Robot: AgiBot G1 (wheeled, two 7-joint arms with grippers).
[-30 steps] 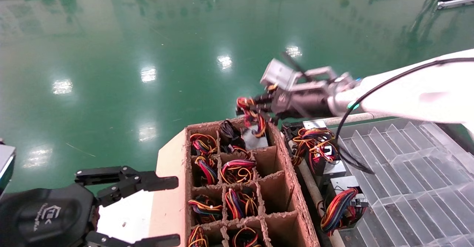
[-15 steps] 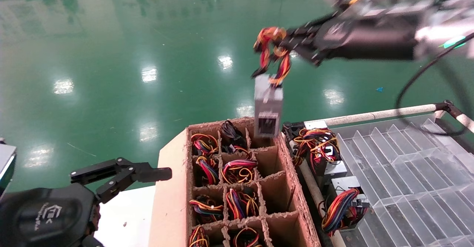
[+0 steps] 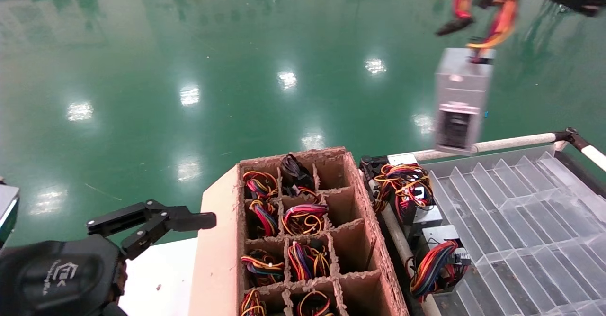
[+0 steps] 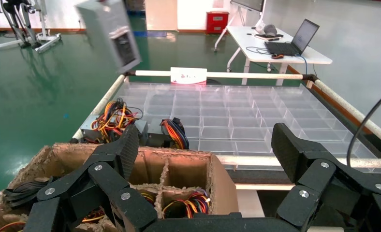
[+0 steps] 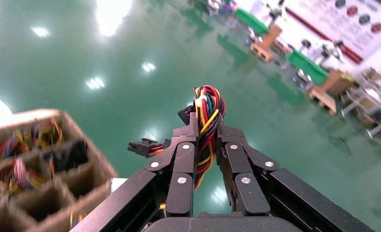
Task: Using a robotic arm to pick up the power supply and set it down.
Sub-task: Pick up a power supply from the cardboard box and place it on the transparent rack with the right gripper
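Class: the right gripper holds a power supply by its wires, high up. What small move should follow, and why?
Probably carry it further over the clear divided tray, then lower. The right gripper clamps only the wire bundle, so the power supply dangles above the tray's rail.

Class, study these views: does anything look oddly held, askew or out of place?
Yes. The right gripper pinches only the wire bundle, so the power supply dangles by its wires, box tilted in mid-air beyond the clear divided tray. The left gripper waits open near the cardboard box.
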